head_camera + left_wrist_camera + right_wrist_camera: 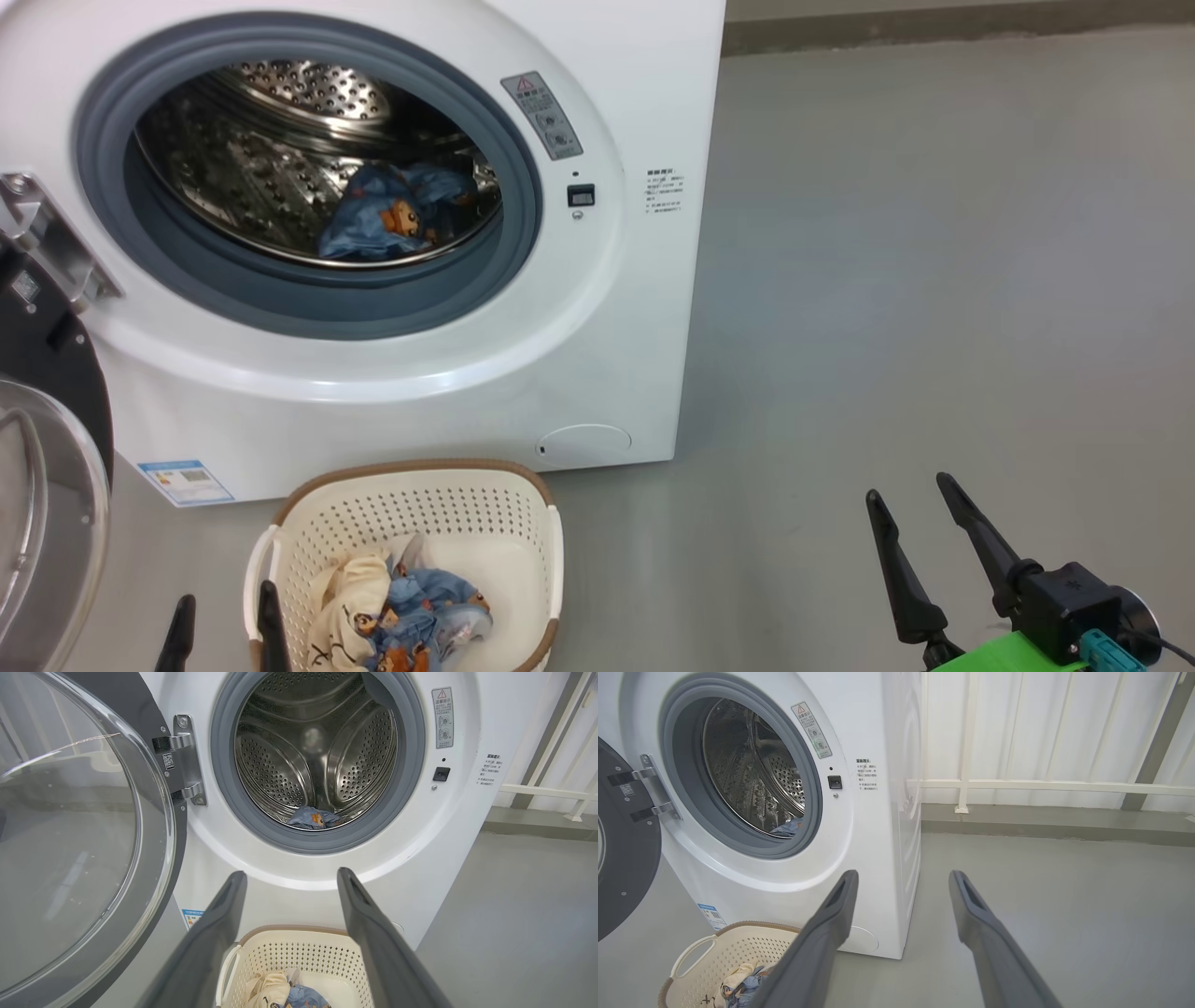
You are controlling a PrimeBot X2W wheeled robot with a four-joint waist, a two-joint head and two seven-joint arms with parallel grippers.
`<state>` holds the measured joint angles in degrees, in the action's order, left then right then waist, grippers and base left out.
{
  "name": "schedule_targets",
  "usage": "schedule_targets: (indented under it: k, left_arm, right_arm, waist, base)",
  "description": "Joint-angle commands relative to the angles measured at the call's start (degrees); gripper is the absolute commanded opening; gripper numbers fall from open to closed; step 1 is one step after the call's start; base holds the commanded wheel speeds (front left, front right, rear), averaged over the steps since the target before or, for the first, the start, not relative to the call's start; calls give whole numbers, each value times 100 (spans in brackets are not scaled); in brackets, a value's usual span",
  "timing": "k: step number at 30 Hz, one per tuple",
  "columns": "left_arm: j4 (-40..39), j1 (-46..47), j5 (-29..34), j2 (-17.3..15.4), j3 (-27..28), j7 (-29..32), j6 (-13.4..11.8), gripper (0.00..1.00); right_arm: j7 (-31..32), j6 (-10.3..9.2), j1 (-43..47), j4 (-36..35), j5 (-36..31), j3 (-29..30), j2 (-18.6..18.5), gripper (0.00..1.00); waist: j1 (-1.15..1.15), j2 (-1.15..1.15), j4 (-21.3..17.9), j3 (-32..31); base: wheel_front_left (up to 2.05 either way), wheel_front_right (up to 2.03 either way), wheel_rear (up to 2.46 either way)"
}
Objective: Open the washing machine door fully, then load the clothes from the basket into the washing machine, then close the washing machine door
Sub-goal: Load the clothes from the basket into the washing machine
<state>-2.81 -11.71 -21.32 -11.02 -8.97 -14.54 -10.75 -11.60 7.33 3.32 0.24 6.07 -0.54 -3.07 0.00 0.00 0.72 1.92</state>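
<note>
Spread wide with nothing between them, the 2 dark fingers point(210, 942) of the left gripper point(292, 873) rise from the bottom of the left wrist view. Their tips frame the white front of the washing machine point(299, 891), just above the basket point(299, 952). In the head view this gripper shows as 2 tips at the bottom left, 1 of them overlapping the basket's left edge in the frame.

At the lower right of the head view, the right gripper point(908, 487) has its fingers parted too and holds nothing. It is over bare grey floor point(887, 280), well apart from the basket.

At the left edge, the washing machine door point(56, 420) stands swung open on its steel hinge point(47, 238). The drum point(280, 140) is exposed at the upper left, with 1 blue printed garment point(392, 219) lying at its bottom. At bottom centre the basket stands on the floor just in front of the machine. It holds the clothes point(401, 611), a cream piece and blue pieces with orange-brown prints, bunched toward its lower left. A blue label point(187, 481) sits near the machine's lower left corner.
</note>
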Motion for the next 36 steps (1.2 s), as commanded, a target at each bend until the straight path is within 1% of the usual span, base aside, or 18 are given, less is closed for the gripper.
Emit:
schedule_targets:
  k: [1, 24, 32, 36]
  left_arm:
    - [-92, 89, 30, -93, 176, -45, 55, 100]
    - [-106, 121, 6, -147, 63, 9, 30, 100]
    - [-86, 225, 7, -161, 30, 11, 22, 100]
    - [-8, 371, 2, -169, -11, 22, 49, 100]
  right_arm:
    - [25, 16, -27, -177, -53, -118, -18, 100]
    - [62, 16, 67, -315, -52, -84, 12, 100]
    - [59, 16, 21, -377, -50, -82, 15, 100]
    - [33, 16, -24, -410, -30, -81, 17, 100]
  waist:
    - [0, 0, 11, -84]
    - [0, 0, -50, -103]
    - [0, 0, -106, 56]
    - [0, 0, -148, 235]
  base:
    - [0, 0, 0]
    - [0, 0, 0]
    - [0, 0, 0]
    - [0, 0, 0]
